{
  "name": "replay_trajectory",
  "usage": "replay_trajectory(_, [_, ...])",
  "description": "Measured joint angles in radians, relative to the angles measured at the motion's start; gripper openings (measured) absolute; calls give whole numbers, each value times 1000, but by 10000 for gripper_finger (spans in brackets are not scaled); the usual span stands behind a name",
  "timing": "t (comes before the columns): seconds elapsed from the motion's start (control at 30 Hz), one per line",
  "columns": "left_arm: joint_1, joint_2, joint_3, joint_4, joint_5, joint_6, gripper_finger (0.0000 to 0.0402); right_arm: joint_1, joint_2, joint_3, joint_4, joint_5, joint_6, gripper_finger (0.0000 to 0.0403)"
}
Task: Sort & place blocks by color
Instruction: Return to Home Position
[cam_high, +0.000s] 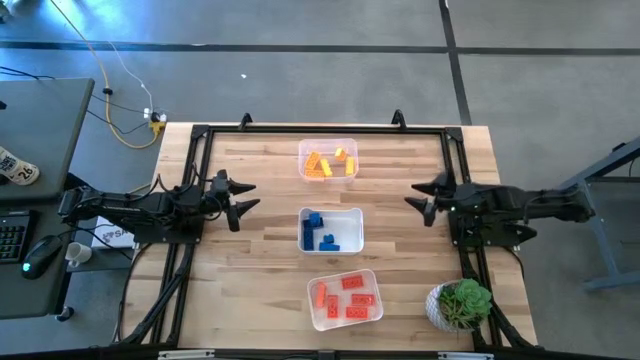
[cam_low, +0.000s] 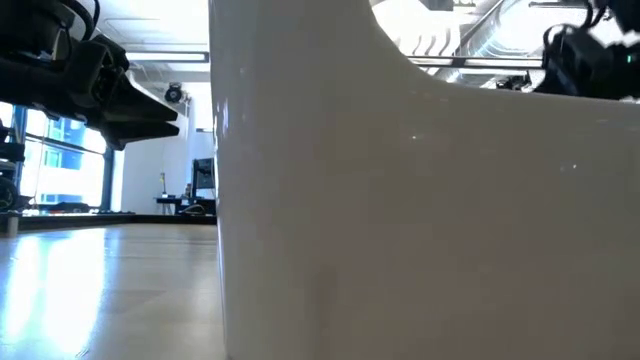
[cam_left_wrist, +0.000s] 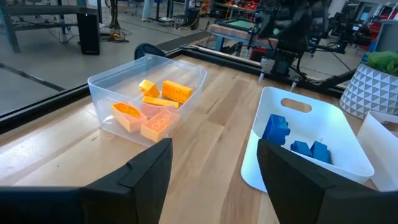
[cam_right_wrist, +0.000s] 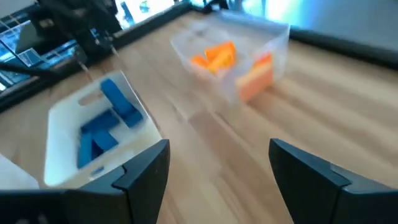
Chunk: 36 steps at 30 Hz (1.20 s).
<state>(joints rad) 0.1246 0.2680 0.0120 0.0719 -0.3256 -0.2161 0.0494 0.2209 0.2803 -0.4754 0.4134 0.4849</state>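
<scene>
Three tubs stand in a column down the table's middle. The far tub (cam_high: 328, 160) holds the yellow-orange blocks (cam_left_wrist: 152, 111). The middle tub (cam_high: 331, 230) holds the blue blocks (cam_left_wrist: 292, 138). The near tub (cam_high: 345, 298) holds the red blocks (cam_high: 347, 296). My left gripper (cam_high: 243, 196) hovers open near the table's left edge, level with the gap between the far and middle tubs, holding nothing. My right gripper (cam_high: 418, 196) hovers open on the table's right side, facing it, also holding nothing.
A potted green plant (cam_high: 460, 303) in a white patterned pot stands at the table's near right corner. A white tub wall (cam_low: 420, 220) fills most of the low view. Bare wood lies between the tubs and both grippers. A desk with a keyboard and mouse stands left of the table.
</scene>
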Motion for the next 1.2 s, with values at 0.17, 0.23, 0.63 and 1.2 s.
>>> replay_trajectory(0.17, [0,0,0,0,0,1,223,0,0,-100,72,-43,53,260])
replay_trajectory(0.23, [0,0,0,0,0,2,223,0,0,-133,98,-47,55,260])
replay_trajectory(0.63, [0,0,0,0,0,2,223,-2,10,-165,108,19,91,261])
replay_trajectory(1.2, [0,0,0,0,0,1,223,-2,9,-164,106,-50,294,261])
